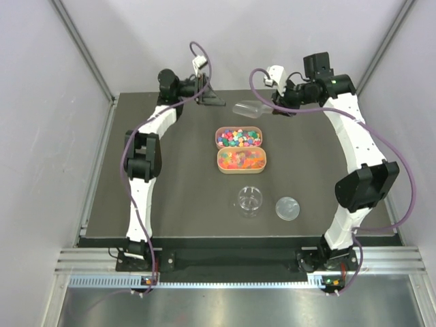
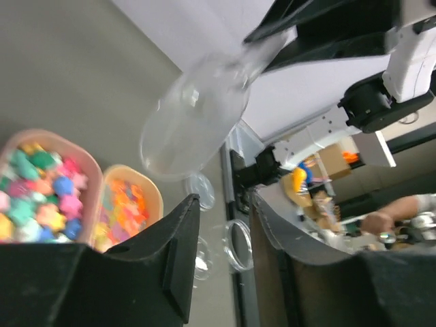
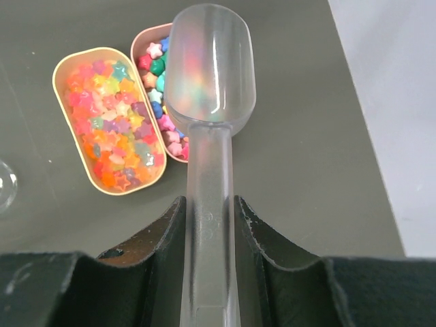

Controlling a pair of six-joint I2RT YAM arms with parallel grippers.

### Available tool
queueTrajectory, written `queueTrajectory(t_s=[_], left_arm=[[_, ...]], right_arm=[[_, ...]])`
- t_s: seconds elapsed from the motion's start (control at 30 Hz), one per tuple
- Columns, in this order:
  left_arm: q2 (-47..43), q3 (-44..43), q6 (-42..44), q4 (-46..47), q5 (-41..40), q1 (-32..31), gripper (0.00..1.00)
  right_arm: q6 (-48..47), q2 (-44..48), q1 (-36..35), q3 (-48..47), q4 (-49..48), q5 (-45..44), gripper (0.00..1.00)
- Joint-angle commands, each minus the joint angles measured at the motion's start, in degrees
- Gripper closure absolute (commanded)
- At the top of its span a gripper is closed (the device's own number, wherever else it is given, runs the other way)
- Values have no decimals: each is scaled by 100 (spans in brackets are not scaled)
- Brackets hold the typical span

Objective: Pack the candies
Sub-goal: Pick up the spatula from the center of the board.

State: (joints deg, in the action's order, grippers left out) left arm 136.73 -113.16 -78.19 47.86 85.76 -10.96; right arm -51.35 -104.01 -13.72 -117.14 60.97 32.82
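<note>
Multicoloured star candies fill the upper pink tray (image 1: 240, 136); orange, red and yellow candies fill the lower tray (image 1: 241, 160). Both trays show in the right wrist view, the star tray (image 3: 154, 68) and the orange tray (image 3: 109, 119). A clear round jar (image 1: 250, 199) stands open in front of them, with its lid (image 1: 287, 208) beside it on the right. My right gripper (image 3: 209, 201) is shut on the handle of a clear plastic scoop (image 3: 210, 68), whose bowl looks empty and hovers behind the star tray. My left gripper (image 2: 225, 197) is open and empty at the table's back edge (image 1: 211, 95).
The dark table mat (image 1: 184, 184) ends at the cell's white walls at the back and sides. In the left wrist view the scoop (image 2: 197, 116) hangs overhead, with the jar (image 2: 238, 245) and lid (image 2: 199, 189) beyond the trays.
</note>
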Motion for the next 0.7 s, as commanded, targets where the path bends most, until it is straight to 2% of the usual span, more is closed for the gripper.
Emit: queueTrajectory(t_s=[0.0, 0.03, 0.07, 0.1, 0.13, 0.17, 0.2, 0.23, 0.27, 0.3, 0.33, 0.4, 0.5, 0.53, 0.57, 0.67], left_arm=[[161, -2029, 1295, -1309, -276, 217, 57], [57, -2869, 1646, -1627, -566, 200, 54], [-101, -3061, 1945, -1726, -960, 200, 52], [-302, -3080, 2601, -1814, -1669, 191, 46], [-687, -2993, 3077, -2520, -2163, 200, 39], [-891, -2914, 3674, -2997, -2638, 191, 36], [-1120, -2696, 4872, -3332, -3496, 182, 36], [-1531, -1997, 5615, -3631, -3826, 130, 37], [-1657, -1729, 6509, -4208, -4360, 42, 42], [-1736, -1492, 8119, -4710, -6132, -254, 45], [-1728, -1411, 8588, -5429, -6663, -370, 49], [-1658, -1296, 8769, -6004, -6958, -416, 61], [-1500, -1322, 8078, -7200, -6206, -372, 98], [-1456, -1287, 7918, -7333, -5602, -380, 100], [-1438, -1226, 7516, -7404, -5405, -389, 100], [-1307, -1076, 7257, -7466, -5130, -512, 100]], right_arm=[[450, 434, -17, 158, -683, 172, 100], [564, 416, -17, 87, -666, 224, 100], [617, 416, -17, 17, -648, 225, 100], [661, 416, -17, -88, -648, 225, 100], [714, 425, -17, -124, -656, 225, 100], [723, 434, -26, -151, -657, 208, 100], [732, 443, -17, -168, -674, 207, 100], [706, 451, -17, -169, -683, 225, 100], [662, 451, -26, -169, -648, 216, 100], [583, 451, -61, -221, -535, 164, 100], [426, 425, -78, -256, -447, 111, 100], [267, 399, -140, -326, -236, 6, 100], [73, 425, -184, -318, -77, -3, 100], [47, 442, -193, -301, -68, 23, 100], [3, 434, -210, -300, 11, 58, 100], [-164, 443, -298, -265, 64, 102, 100]])
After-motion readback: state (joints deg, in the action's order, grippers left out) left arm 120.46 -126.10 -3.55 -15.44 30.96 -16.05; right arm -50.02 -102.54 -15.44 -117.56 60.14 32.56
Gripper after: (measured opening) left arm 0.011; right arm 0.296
